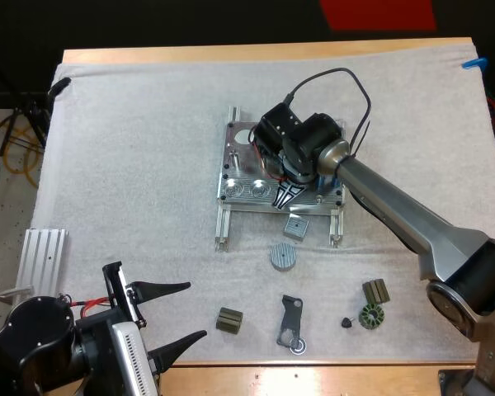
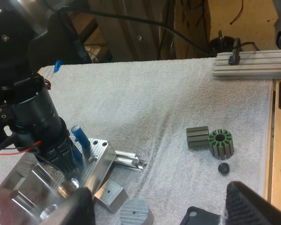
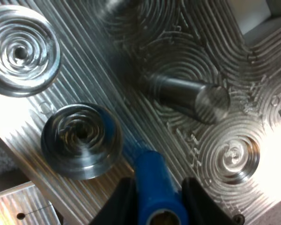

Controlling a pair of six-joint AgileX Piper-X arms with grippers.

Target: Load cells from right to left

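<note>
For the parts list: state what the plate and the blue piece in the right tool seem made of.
The plate: bare machined metal, probably aluminium; silvery, with fine swirling cutter marks. The blue piece: smooth, evenly coloured, soft sheen; plastic or coated, unclear which.

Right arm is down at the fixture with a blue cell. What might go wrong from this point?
1. The blue cylinder in the right gripper looks offset from the round pocket beside it; lowered now, it may catch the rim and tilt.
2. The steel pin stands close by on the metal fixture; the gripper might strike it.
</note>
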